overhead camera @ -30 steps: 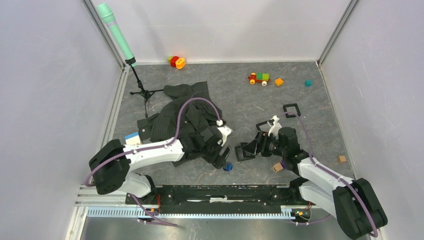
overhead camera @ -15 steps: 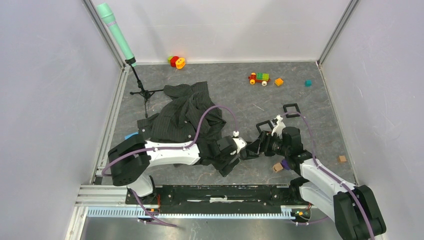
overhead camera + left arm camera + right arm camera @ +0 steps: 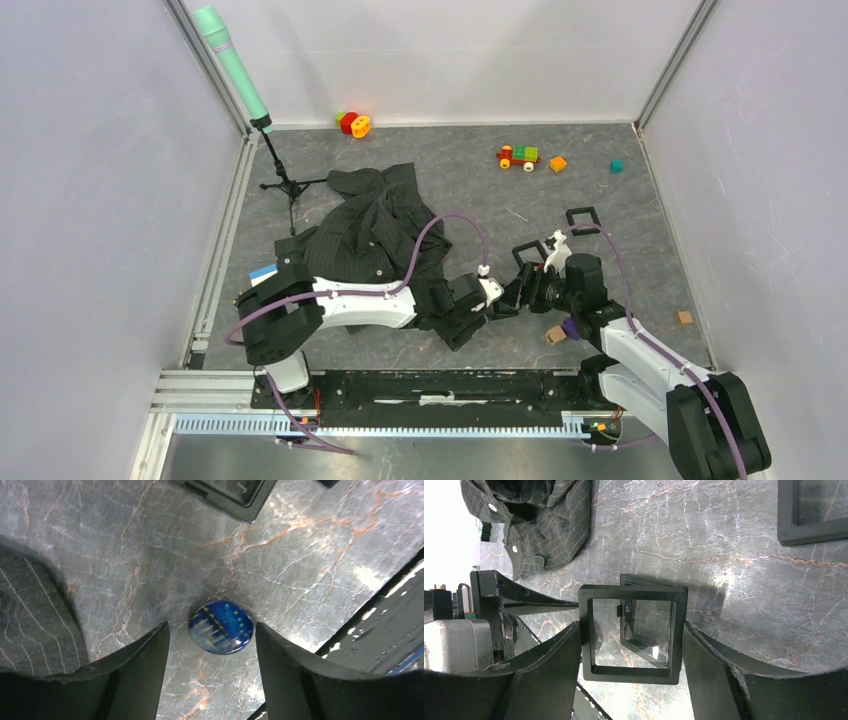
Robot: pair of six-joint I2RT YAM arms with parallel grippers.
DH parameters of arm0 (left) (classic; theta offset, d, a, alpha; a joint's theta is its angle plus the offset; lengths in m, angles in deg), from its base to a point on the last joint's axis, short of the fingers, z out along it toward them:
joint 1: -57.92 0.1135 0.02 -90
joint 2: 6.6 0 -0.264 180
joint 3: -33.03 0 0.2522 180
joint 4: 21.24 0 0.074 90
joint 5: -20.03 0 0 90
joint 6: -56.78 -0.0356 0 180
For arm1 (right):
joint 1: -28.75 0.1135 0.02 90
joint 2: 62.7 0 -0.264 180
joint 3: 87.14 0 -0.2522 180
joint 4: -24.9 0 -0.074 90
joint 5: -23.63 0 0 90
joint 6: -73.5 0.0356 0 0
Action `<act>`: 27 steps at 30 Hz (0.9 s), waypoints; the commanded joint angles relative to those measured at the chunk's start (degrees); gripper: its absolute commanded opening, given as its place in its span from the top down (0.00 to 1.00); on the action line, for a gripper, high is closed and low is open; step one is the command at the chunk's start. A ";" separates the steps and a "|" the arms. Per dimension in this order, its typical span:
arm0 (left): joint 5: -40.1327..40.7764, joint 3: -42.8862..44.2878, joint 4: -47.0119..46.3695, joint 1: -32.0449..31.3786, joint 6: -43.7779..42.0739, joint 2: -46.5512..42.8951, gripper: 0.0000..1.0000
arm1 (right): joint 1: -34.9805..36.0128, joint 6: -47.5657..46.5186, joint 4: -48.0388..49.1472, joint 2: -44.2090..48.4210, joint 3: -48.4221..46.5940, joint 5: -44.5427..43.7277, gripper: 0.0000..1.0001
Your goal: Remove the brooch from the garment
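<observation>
Right now left pincer (image 3: pixel 211 629) hangs spread wide over the table (image 3: pixel 125 540). Brooch (image 3: pixel 220 627) lies flat squarely between its fingers, off the garment (image 3: pixel 30 610) at left. Right pincer (image 3: pixel 630 630), just beyond, looks clamped on a black frame (image 3: pixel 631 675).
</observation>
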State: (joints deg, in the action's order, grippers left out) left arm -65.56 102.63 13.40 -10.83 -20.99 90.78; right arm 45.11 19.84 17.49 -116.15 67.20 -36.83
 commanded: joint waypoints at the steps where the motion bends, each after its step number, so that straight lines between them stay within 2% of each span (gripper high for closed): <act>1: 0.12 2.61 -0.33 -0.22 -1.29 1.63 0.33 | -0.36 -0.92 0.94 0.92 -0.99 1.08 0.34; 8: -0.69 3.09 0.05 -0.16 -1.26 4.00 0.49 | -0.54 -1.11 0.88 1.07 -0.95 1.22 0.35; 15: 1.21 3.70 1.45 -0.16 0.19 5.89 0.62 | -0.81 -1.20 0.90 1.38 -0.95 1.36 0.35; 20: 6.37 4.88 3.56 -0.14 1.03 3.60 0.69 | -1.13 -1.29 0.85 1.34 -1.25 1.49 0.35; 27: 19.72 6.66 9.98 2.35 2.95 -1.74 0.68 | -1.53 -1.80 0.43 0.82 -1.82 1.82 0.35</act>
State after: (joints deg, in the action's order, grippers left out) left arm -55.60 106.84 18.47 -10.42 -20.62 93.23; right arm 43.97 19.18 17.45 -115.60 67.20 -36.35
